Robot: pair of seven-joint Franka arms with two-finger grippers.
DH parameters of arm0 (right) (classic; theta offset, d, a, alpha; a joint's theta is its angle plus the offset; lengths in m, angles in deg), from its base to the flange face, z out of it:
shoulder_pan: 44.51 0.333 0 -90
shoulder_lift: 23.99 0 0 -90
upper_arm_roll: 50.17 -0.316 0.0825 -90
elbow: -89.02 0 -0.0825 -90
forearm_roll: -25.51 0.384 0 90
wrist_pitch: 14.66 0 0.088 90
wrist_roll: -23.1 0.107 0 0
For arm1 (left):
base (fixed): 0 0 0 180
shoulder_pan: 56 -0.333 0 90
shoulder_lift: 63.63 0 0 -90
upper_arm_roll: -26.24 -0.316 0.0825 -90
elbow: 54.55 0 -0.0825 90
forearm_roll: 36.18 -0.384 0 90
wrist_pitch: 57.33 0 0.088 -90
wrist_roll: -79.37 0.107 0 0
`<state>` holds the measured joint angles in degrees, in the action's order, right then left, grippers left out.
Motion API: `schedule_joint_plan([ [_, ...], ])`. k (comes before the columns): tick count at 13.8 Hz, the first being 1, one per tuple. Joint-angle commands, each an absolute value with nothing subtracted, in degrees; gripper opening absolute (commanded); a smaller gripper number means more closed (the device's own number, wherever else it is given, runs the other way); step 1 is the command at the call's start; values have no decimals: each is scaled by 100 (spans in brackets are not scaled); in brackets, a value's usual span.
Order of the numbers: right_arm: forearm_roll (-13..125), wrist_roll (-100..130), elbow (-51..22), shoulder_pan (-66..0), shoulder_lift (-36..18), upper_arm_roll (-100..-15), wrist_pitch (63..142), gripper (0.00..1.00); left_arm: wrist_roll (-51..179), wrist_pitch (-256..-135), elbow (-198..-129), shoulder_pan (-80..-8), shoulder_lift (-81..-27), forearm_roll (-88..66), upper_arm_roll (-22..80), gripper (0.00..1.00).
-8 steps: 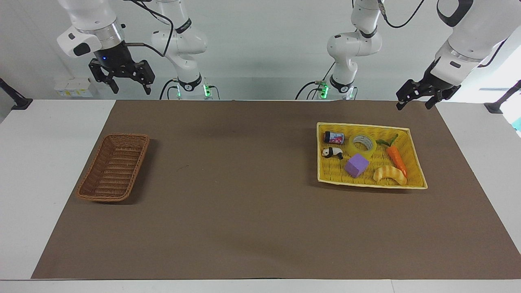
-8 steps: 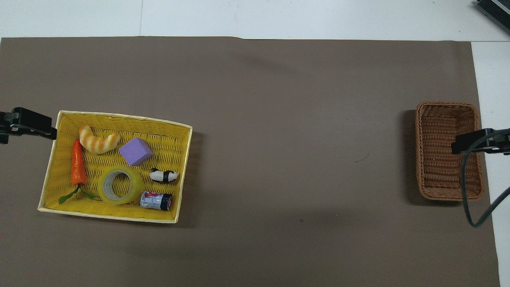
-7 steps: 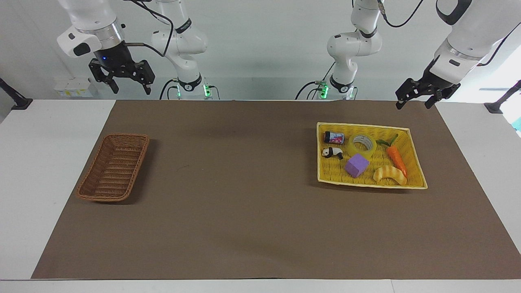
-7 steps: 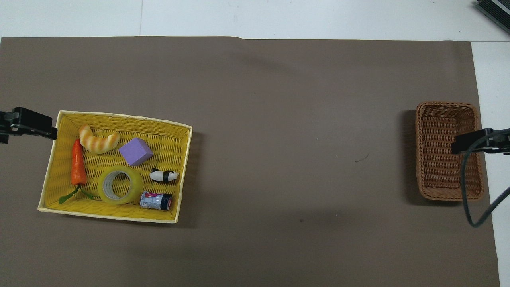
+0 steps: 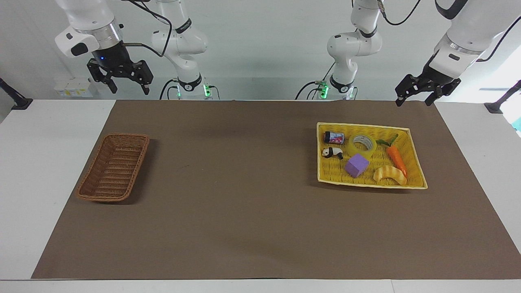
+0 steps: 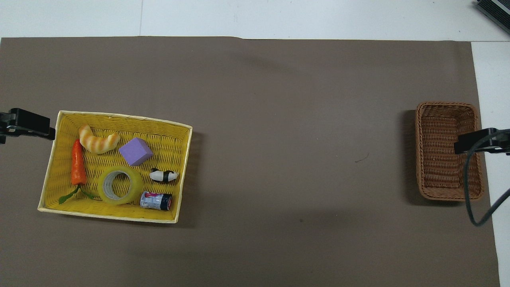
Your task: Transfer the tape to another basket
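tape (image 5: pixel 363 143) in yellow tray (image 5: pixel 419 176) – basket (image 5: pixel 113 167) apart

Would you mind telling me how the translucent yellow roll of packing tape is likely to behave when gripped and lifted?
The translucent yellow roll of packing tape lies flat, hole up, in the bright-yellow woven tray, so it probably won't roll there. Its ring shape looks stiff enough to pinch across the wall. Set on edge, it would likely roll.

Both arms hardly move. The left gripper (image 5: pixel 413 97) stays raised in the facing view, as does the right gripper (image 5: pixel 128 84). Overhead, both grippers' tips stay nearly in place.
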<state>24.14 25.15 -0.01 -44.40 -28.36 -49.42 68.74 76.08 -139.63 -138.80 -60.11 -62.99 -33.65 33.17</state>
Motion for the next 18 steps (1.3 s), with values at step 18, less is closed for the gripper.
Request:
schedule_joint_plan([
  [18, 2472, 2336, -204, -4530, -2970, -4964, 7015, 100, 7664, -14030, -14165, -6039, -6495, -3345, 3283, 100],
])
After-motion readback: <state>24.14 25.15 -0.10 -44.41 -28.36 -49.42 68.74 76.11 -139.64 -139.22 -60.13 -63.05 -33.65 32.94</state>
